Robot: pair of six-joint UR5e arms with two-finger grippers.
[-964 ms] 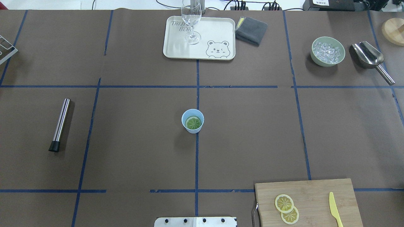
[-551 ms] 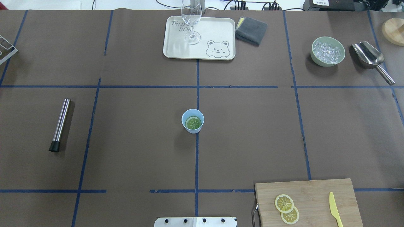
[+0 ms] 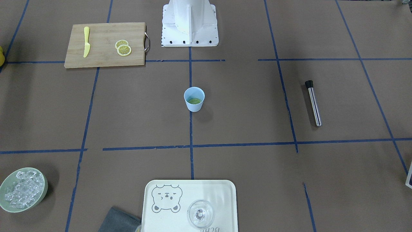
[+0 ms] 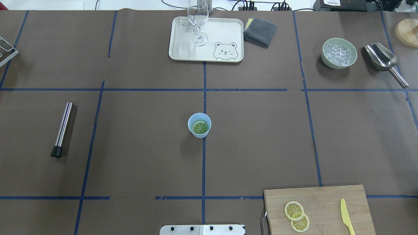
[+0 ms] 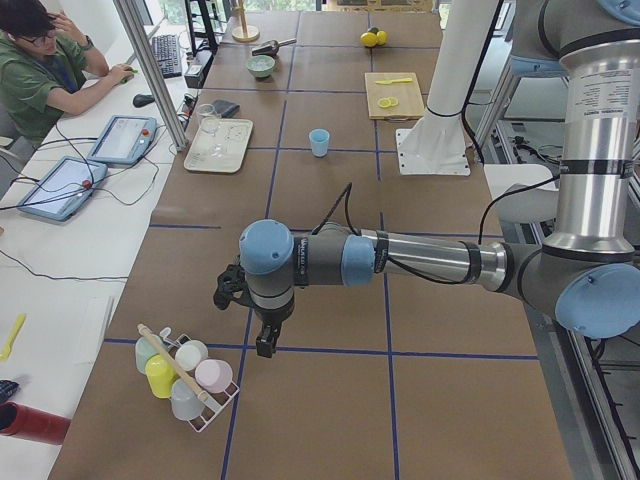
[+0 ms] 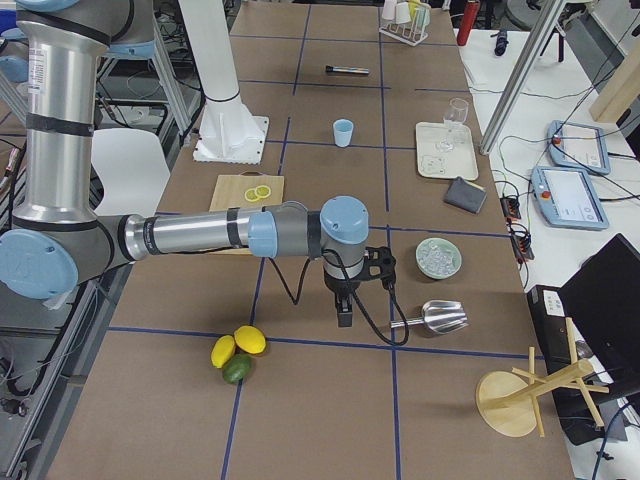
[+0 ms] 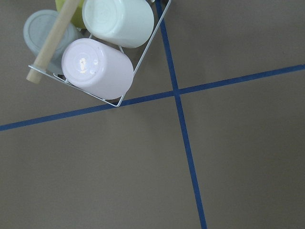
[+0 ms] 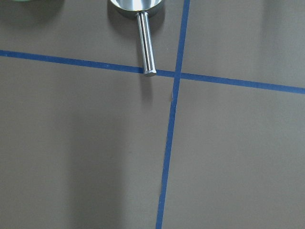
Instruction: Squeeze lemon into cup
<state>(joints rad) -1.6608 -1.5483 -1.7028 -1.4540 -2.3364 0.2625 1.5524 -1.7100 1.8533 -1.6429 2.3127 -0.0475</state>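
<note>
I cannot tell how far my left jaws or right jaws are parted; they hang over opposite ends of the worktop [image 4: 261, 137]. Nearest my base, two lemon slices [image 4: 294, 210] overlap on the cutting board [image 4: 326, 197]. Farther out, mid-worktop, the cup [image 4: 200, 135] stands upright with a green slice [image 4: 200, 127] inside.

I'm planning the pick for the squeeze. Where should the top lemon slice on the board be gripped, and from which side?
Probably from straight above, pinching across its rind. The top slice lies flat on the board, so no side approach gets under it. It overlaps the second slice on its robot-side edge, so pinch the free edges beside that overlap.
</note>
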